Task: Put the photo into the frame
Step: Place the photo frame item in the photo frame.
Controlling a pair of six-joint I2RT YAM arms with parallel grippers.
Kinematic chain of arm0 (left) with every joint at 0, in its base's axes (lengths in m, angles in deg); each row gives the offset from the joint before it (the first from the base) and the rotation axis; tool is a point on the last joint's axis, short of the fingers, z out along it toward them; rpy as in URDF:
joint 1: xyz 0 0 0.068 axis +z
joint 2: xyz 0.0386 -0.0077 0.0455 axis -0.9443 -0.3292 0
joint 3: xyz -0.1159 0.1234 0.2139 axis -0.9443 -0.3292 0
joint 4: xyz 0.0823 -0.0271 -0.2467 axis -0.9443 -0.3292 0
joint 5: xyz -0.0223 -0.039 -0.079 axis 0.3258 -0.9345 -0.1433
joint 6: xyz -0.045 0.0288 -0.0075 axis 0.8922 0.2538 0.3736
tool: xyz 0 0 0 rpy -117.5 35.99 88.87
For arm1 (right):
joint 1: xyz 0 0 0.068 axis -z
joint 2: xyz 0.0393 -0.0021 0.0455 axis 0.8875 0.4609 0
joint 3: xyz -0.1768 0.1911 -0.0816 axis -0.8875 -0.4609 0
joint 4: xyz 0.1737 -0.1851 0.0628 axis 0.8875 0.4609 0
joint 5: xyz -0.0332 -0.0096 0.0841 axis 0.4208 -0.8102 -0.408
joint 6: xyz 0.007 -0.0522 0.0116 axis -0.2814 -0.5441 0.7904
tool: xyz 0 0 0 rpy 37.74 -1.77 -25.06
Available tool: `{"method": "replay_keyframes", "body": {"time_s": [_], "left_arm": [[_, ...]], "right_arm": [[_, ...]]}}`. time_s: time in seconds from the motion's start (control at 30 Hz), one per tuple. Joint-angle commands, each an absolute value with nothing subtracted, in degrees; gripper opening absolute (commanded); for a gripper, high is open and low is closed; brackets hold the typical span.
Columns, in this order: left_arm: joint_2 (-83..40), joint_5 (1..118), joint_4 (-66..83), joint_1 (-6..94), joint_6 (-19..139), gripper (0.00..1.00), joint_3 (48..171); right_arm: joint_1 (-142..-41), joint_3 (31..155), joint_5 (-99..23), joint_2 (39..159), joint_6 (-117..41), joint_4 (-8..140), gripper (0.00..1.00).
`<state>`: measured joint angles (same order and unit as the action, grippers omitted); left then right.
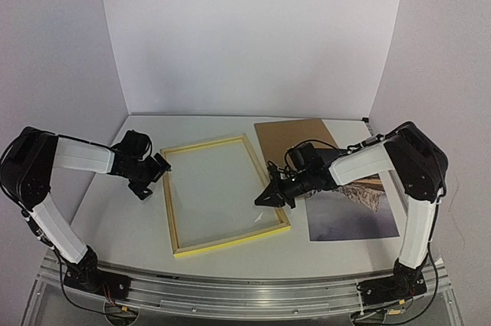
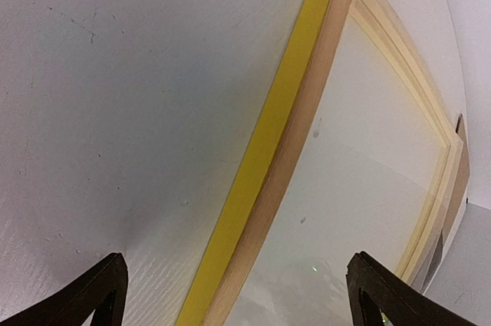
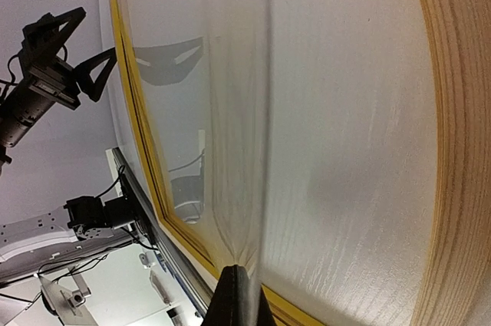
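Observation:
The frame (image 1: 170, 211), with thin yellow wooden edges, lies flat in the middle of the table. My left gripper (image 1: 156, 170) is open, its fingers either side of the frame's left rail (image 2: 268, 142) in the left wrist view. My right gripper (image 1: 265, 197) is over the frame's right rail and shut on the edge of the clear pane (image 3: 230, 111), which creases and lifts at the fingertips (image 3: 238, 295). The photo (image 1: 349, 222), a snowy mountain over a lake, lies face up right of the frame, partly under my right arm.
A brown backing board (image 1: 288, 136) lies behind the photo, at the back right. White walls close in the table at the back and both sides. The arms' mounting rail (image 1: 245, 291) runs along the near edge.

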<state>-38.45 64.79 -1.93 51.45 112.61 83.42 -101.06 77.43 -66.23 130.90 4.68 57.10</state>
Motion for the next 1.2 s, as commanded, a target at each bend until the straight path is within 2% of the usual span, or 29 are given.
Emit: {"method": "replay_keyframes", "body": {"time_s": [0.0,0.53,1.17], "left_arm": [[-40.4,66.2,0.0,51.8,113.4,1.0,87.6],[-50.9,63.1,-1.0,52.7,110.4,0.99,96.6],[-55.3,57.9,0.6,52.6,109.2,0.99,97.5]], "right_arm": [[-100.8,77.4,-66.4,128.6,5.6,56.1,0.0],[-100.3,78.8,-75.3,129.2,10.2,56.2,0.0],[-100.3,82.4,-77.5,133.3,7.8,52.2,0.0]]}}
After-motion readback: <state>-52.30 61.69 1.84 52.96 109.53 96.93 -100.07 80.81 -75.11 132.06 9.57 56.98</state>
